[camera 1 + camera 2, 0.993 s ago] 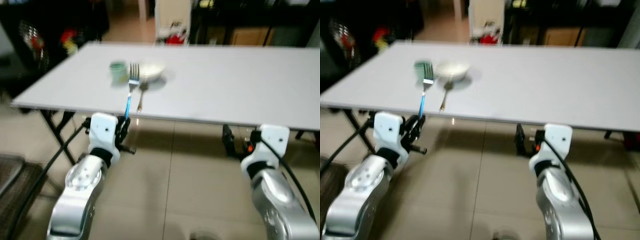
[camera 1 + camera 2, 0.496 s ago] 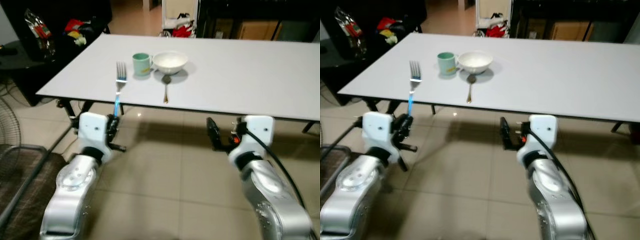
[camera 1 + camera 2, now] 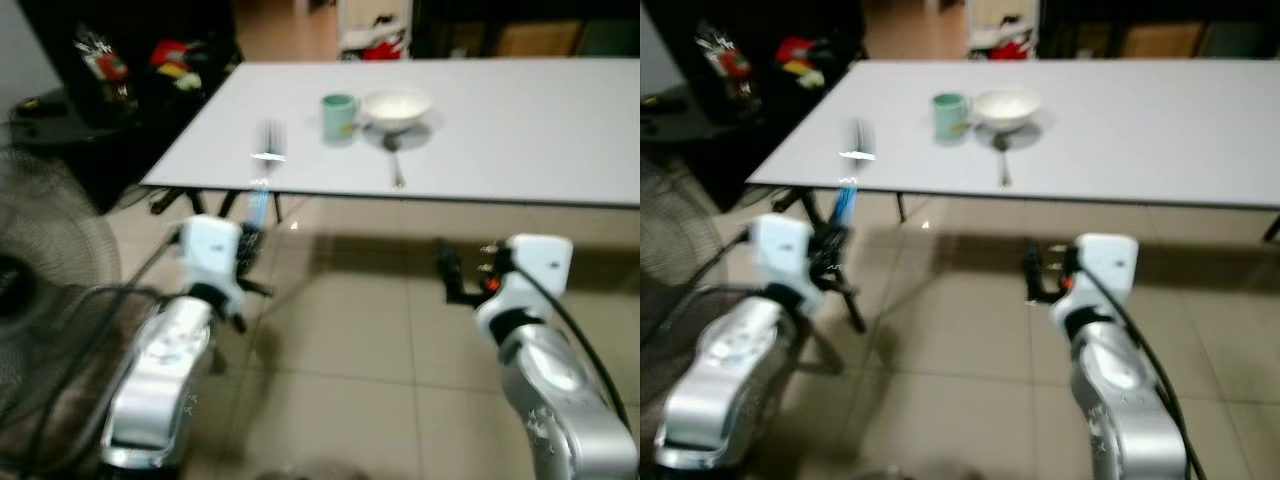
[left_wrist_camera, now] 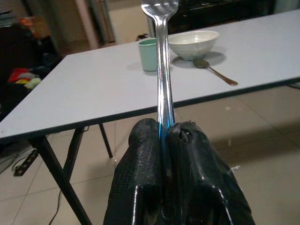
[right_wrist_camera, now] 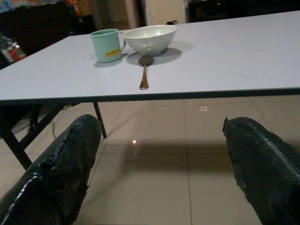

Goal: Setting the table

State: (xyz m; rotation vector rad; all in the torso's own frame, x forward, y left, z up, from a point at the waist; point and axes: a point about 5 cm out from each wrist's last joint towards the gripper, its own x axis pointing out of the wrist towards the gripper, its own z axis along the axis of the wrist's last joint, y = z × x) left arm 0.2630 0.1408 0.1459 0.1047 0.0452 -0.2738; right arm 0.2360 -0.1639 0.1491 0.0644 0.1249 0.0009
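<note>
Nearest the camera, the two silver arms were seen reaching forward over a tiled floor, short of the near edge of a long white table. The left gripper was held above and in front of the table's near edge, towards its left end, its two black fingers clenched tight on the handle of a fork. The fork was held upright, its blue-lit handle rising from between the fingers and its tines raised in front of the tabletop; it was blurred in the head views. The right gripper was held at a similar distance from the table's near edge, further to the right, with its fingers spread wide apart and nothing between them.

On the table, near its left end, a spoon was laid flat with its handle pointing towards the near edge and its bowl pointing away. Just beyond the spoon, a white bowl was set, and a pale green mug was stood just beside the bowl on its left, upright, close to it.

Left of the table, a round fan grille was seen, and beyond the table's far edge the room was dark, with red items dimly made out.
</note>
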